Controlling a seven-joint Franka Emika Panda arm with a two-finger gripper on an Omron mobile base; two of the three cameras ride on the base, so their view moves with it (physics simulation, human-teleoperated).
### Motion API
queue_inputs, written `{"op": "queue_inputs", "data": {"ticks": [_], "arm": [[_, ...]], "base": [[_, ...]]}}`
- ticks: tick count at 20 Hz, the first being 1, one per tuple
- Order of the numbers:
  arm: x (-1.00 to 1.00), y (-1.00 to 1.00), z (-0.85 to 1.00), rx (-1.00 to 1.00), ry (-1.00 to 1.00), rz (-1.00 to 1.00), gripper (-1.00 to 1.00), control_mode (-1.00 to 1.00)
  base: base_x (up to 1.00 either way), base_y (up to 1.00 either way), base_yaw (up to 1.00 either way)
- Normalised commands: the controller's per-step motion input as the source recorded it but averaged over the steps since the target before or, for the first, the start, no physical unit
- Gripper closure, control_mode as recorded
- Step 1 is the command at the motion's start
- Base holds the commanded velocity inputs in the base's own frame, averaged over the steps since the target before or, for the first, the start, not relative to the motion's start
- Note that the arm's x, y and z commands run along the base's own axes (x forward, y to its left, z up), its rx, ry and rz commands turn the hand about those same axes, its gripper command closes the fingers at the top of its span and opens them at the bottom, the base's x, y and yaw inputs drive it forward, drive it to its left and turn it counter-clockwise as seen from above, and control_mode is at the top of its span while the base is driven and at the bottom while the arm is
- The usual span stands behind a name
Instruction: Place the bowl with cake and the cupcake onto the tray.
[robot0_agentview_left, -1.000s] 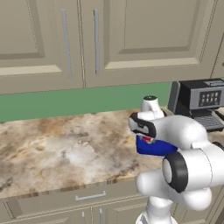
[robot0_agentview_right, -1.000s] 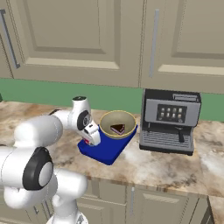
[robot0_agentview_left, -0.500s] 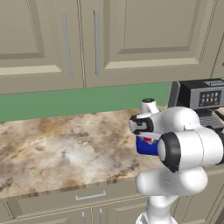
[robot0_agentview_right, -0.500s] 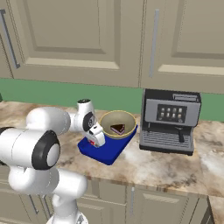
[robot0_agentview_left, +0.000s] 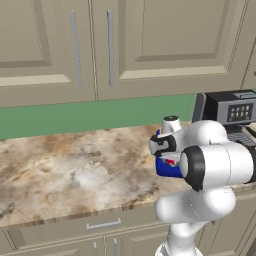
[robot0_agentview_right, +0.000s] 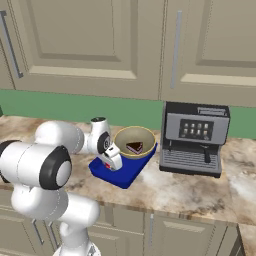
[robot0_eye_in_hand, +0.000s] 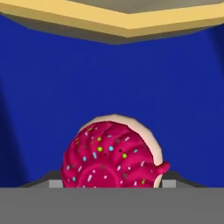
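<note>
A white robot arm bends low over a deep blue tray (robot0_agentview_right: 126, 172) on a marbled kitchen surface (robot0_agentview_left: 65, 175), its hand (robot0_agentview_right: 113, 161) poised directly above the tray's near-left portion. Seen from the camera on the hand, the red-magenta cupcake (robot0_eye_in_hand: 113, 153) with its coloured sprinkles and pale base sits between the finger tips against the blue of the tray (robot0_eye_in_hand: 109, 78) — whether the fingers are pressing it or merely flank it cannot be told from these views, nor whether the cupcake is resting on the tray or a little above it.

The olive-tan bowl with cake (robot0_agentview_right: 135, 142) already stands on the tray's far-right part, the dark wedge with its pink-white layer lying inside. In the hand's view the bowl's rim (robot0_eye_in_hand: 131, 19) runs across the top, with a broad band of bare blue between it and the cupcake. In the right base view, the bowl's rim reaches out to or past the tray's far edges.

A black and grey coffee machine (robot0_agentview_right: 195, 137) stands just to the right of the tray, its side near the bowl, leaving little room on that side. To the left the surface runs long and bare toward the corner, with the front edge of the surface not far from the tray's near corner. Beige wall cabinets (robot0_agentview_left: 125, 45) hang above a green backsplash (robot0_agentview_left: 90, 115), well over the arm's working height.
</note>
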Motion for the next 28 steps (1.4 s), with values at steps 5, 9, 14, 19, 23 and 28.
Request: {"op": "queue_inputs", "data": {"ticks": [5, 9, 14, 19, 23, 28], "arm": [[0.0, -0.03, -0.02, 0.0, -0.02, 0.0, -1.0, -1.0], [0.0, 0.0, 0.05, -0.01, 0.0, 0.0, -1.0, -1.0], [0.0, -0.02, 0.29, -0.06, 0.01, -0.01, -1.0, -1.0], [-0.02, 0.0, 0.57, -0.04, 0.02, -0.04, -1.0, -1.0], [-0.18, 0.26, 0.16, -0.01, 0.0, -0.06, -1.0, -1.0], [-0.36, 0.48, 0.0, -0.03, 0.0, -0.08, -1.0, -1.0]], "base": [[0.0, 0.0, 0.0], [0.0, 0.0, 0.0], [0.0, 0.0, 0.0], [0.0, 0.0, 0.0], [0.0, 0.0, 0.0], [0.0, 0.0, 0.0]]}}
